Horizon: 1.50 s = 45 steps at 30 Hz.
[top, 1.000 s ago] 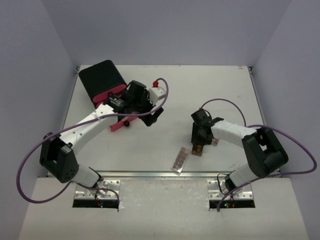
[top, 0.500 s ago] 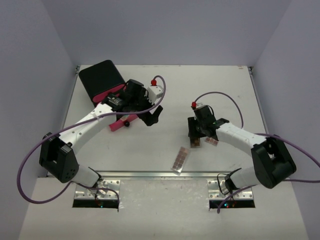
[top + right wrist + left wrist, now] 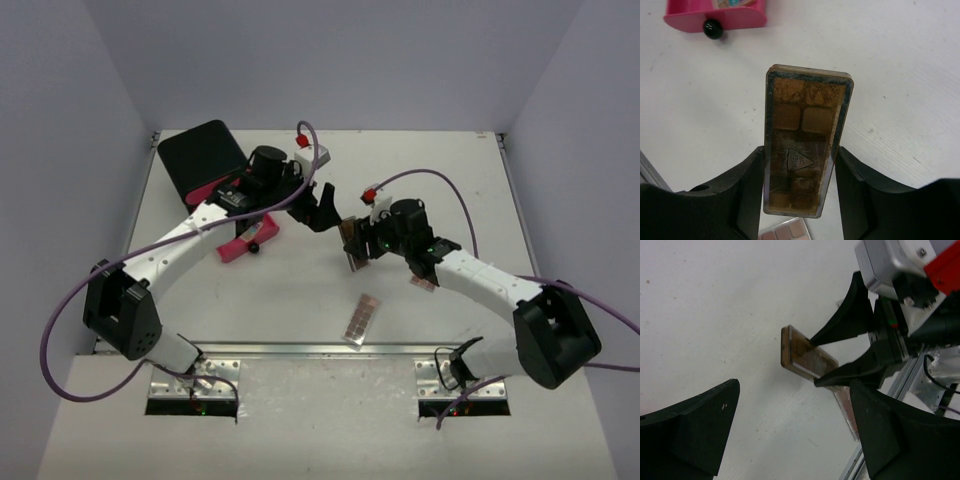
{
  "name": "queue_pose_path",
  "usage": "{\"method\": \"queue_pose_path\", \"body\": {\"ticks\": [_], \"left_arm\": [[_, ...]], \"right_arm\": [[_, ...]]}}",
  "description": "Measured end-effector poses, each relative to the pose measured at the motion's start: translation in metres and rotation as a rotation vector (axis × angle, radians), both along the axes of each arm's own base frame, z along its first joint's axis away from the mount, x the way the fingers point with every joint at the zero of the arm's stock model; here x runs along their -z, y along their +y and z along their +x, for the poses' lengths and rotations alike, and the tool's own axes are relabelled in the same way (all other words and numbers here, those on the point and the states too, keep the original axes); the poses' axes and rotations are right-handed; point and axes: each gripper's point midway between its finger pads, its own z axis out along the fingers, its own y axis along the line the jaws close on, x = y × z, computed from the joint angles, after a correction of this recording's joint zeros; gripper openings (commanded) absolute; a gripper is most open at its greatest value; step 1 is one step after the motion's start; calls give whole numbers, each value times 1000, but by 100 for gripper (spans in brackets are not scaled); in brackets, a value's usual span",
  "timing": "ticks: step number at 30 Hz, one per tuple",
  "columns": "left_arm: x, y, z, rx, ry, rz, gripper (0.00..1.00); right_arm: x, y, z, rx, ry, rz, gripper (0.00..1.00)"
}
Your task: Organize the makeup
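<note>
White table (image 3: 450, 170), pale lilac walls. Your right gripper (image 3: 800, 167) is clamped across the long edges of a long brownish palette (image 3: 807, 115), toward one end, lifted near mid-table. Judge it light, stiff, slick plastic with crumbly pans: squeeze gently, edges only. Your left gripper (image 3: 320, 207) hangs spread and empty just beside it.

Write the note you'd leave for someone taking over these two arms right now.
Right hand: shut on the long brown palette.
Left hand: open, empty, close to that palette.
On the table: another long palette near the front edge, a small pinkish palette under the right arm, the pink drawer out beside the black box.
Done: drawer out, one palette picked.
Left, likely: stow the held palette, then the two loose ones.
</note>
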Motion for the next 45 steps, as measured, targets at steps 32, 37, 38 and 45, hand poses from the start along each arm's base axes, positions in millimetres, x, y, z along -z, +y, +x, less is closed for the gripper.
{"method": "queue_pose_path", "body": {"ticks": [32,37,38,45], "left_arm": [[48,-12,20,-120,266,-78,0],[48,-11,16,-113,293,-82,0],[48,-11,15,-110,296,-81,0],[51,-2,17,-106,280,-43,0]], "right_arm": [[-25,52,0,-115,-142,100,0],[-24,54,-1,-119,-137,100,2],[-24,55,-1,-120,-138,101,6],[-20,61,0,-135,-121,101,72]]}}
